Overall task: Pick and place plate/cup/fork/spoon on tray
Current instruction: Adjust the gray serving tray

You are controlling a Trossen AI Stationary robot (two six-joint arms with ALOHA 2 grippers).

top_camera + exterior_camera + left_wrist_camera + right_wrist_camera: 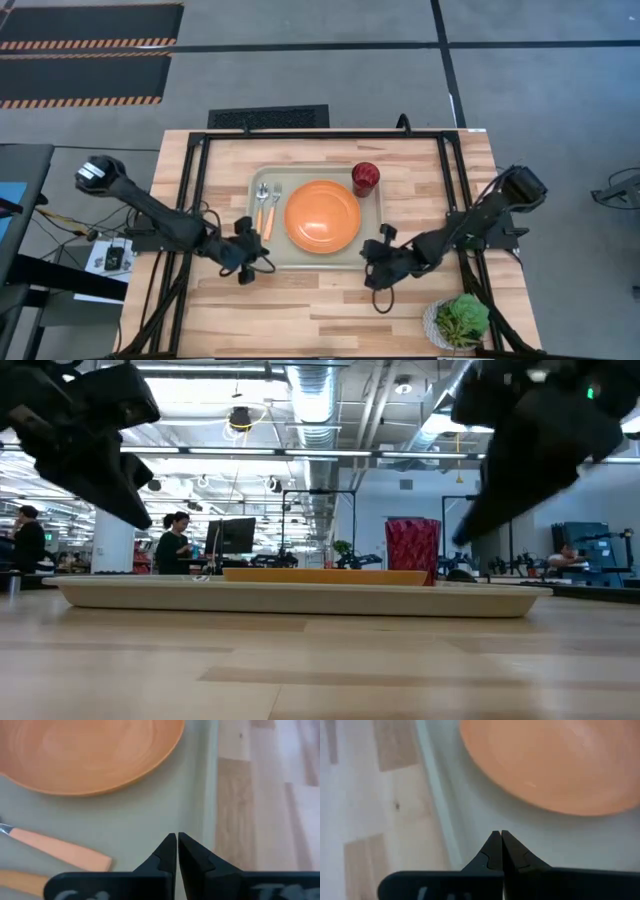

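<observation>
The pale grey-green tray [372, 232] lies mid-table. On it rest the orange plate [322, 216], the dark-red cup [365, 178] at its far right corner, and the spoon [261, 200] and fork [275, 205] side by side at its left. My left gripper [177, 837] is shut above the tray's near left corner [262, 246], beside the two orange handles [60, 851]. My right gripper [500, 834] is shut above the tray's near right corner [368, 248], close to the plate [555, 760]. Neither holds anything.
A white pot with a green plant [460, 320] stands at the table's near right corner. Black frame rails [195, 200] run along both sides of the table. Bare wood lies between the tray and the near edge. People sit in the room beyond [175, 540].
</observation>
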